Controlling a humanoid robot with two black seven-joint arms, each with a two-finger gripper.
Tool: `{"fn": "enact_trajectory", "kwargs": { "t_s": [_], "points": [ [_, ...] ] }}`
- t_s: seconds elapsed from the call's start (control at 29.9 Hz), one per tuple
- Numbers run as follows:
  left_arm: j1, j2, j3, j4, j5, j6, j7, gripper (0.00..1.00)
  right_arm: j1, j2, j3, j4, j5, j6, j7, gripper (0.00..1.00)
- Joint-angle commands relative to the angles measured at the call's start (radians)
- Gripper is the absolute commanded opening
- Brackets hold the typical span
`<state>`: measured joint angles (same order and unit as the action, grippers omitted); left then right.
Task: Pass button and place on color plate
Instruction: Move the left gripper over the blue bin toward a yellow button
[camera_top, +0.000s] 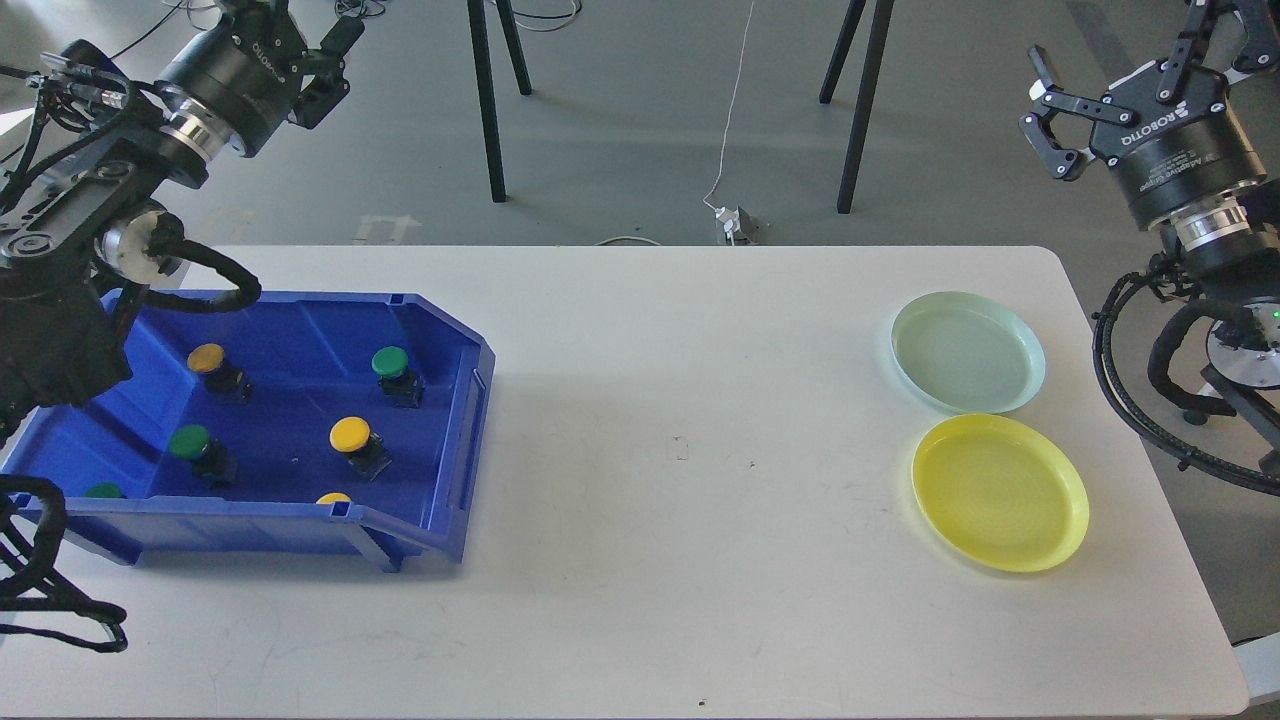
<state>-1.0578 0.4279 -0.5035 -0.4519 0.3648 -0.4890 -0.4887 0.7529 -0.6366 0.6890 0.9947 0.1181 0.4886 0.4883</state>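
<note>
A: Where are the buttons?

B: All in the blue bin (455, 420) on the left of the white counter (680, 400). A yellow button (350, 435) sits near the middle of the bin, a green button (390, 362) lies farther back, a second yellow button (207, 358) is at the far left, and a second green button (189, 441) is nearer on the left. Two more caps, one green and one yellow, peek over the near wall.

A: And the end effectors?

B: The left end effector (335, 45) hangs high over the far left corner, beyond the bin's back wall and well apart from every button. Its fingers are partly cut by the frame edge, so I cannot tell whether they are spread. The right end effector (1050, 110) is raised off the far right of the counter, its fingers spread wide and holding nothing.

A: The plates?

B: A pale green plate (968, 352) and a yellow plate (1000, 492) lie on the right side, the yellow one nearer, almost touching, both below the right end effector and far from the bin.
</note>
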Motion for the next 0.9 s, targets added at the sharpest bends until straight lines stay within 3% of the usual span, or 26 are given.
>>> {"fn": "enact_trajectory", "kwargs": {
  "t_s": [0.0,0.23,0.4,0.47,0.6,0.74,0.87],
  "points": [
    [0.002,0.002,-0.006,-0.001,-0.079,0.000,0.000,1.00,-0.004,-0.006,0.001,0.001,0.000,0.000,0.000,0.99],
    [0.004,-0.004,-0.035,0.013,-0.118,0.000,0.000,1.00,-0.015,-0.009,-0.002,-0.002,0.000,0.000,0.000,0.99],
    [0.035,0.006,-0.101,-0.059,-0.129,0.000,0.000,1.00,-0.017,0.002,-0.002,-0.002,0.000,0.000,0.000,0.99],
    [0.083,0.043,-0.203,-0.179,-0.138,0.000,0.000,1.00,-0.018,0.002,-0.003,-0.002,0.002,0.000,0.000,0.99],
    [0.350,0.149,-0.507,-0.534,-0.146,0.000,0.000,1.00,-0.044,0.002,0.004,-0.002,0.002,0.000,0.000,0.99],
    [0.391,0.302,-0.488,-0.756,-0.045,0.000,0.000,1.00,-0.049,-0.005,0.007,-0.002,0.003,0.000,0.000,0.99],
    [0.352,0.442,-0.423,-0.838,0.161,0.000,0.000,1.00,-0.049,-0.002,0.020,-0.002,0.002,0.000,0.000,0.99]
  ]
}}
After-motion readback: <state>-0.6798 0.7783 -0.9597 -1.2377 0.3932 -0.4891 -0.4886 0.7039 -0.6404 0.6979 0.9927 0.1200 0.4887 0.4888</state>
